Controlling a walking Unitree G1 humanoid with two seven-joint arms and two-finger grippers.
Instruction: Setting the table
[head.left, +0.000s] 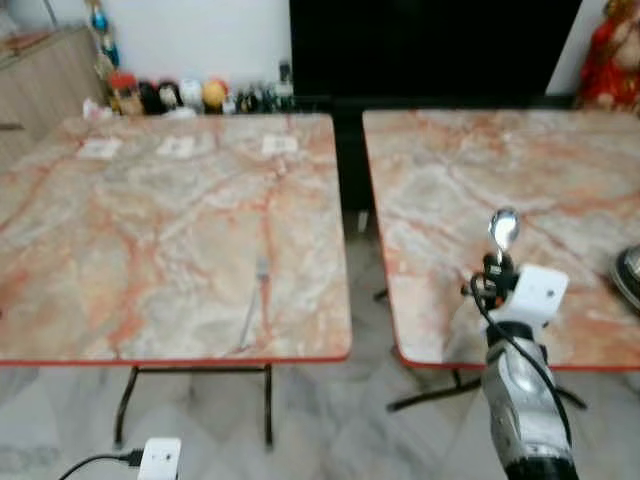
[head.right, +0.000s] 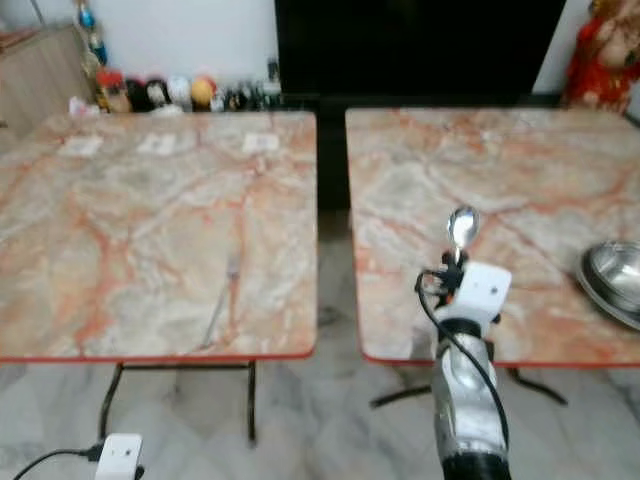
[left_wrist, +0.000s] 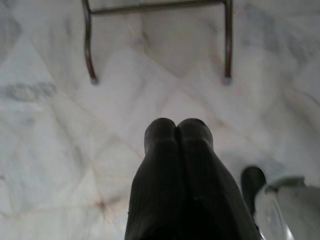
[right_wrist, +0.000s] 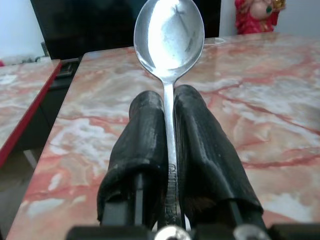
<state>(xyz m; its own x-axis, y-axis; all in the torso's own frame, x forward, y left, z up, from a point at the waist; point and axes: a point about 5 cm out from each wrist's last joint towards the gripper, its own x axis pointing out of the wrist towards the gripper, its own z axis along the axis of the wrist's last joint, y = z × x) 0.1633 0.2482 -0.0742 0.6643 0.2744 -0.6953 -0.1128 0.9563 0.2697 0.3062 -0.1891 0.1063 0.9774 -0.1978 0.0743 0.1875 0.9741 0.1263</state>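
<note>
Currently, held item: polished silver metal spoon (right_wrist: 169, 37), bowl up, above the right pink-veined marble table (head.right: 520, 180).
Right hand (right_wrist: 169, 145): clamped tight on the handle.
Handling: light, rigid, slick; grip mid-handle.
Left hand (left_wrist: 176, 137): closed empty, idle above the floor.

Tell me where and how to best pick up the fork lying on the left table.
Grip the fork around the middle of its thin handle, coming straight down from above. It lies flat on the left table, tines pointing away, so fingers should straddle the handle across its width. The near edge is close, giving easy reach from the front.
</note>
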